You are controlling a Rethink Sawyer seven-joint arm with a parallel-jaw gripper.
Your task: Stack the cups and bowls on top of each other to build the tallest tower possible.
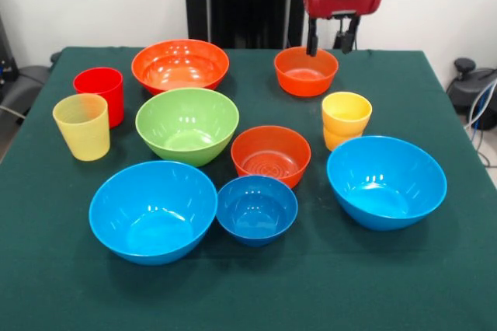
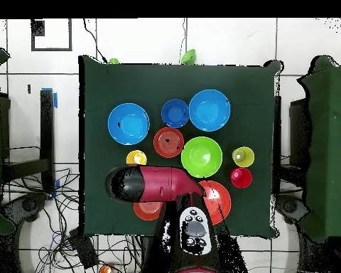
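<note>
All bowls (image 1: 187, 125) upright, mouths up; claw (image 1: 328, 40) open above.

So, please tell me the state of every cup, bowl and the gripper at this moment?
gripper: open, above gap between far small orange bowl and yellow-orange cups
red cup: upright, empty
pale yellow cup: upright, empty
yellow-orange cups: nested pair
large orange bowl, green bowl, light blue bowls, dark blue bowl, near small orange bowl: upright, unstacked

The red and black arm (image 2: 159, 183) is reaching out from the base and bending across toward its left, wrist pointing straight down. The gripper (image 1: 329, 42) is hanging at the far side, its two dark fingers (image 1: 312, 39) parted and open.
</note>
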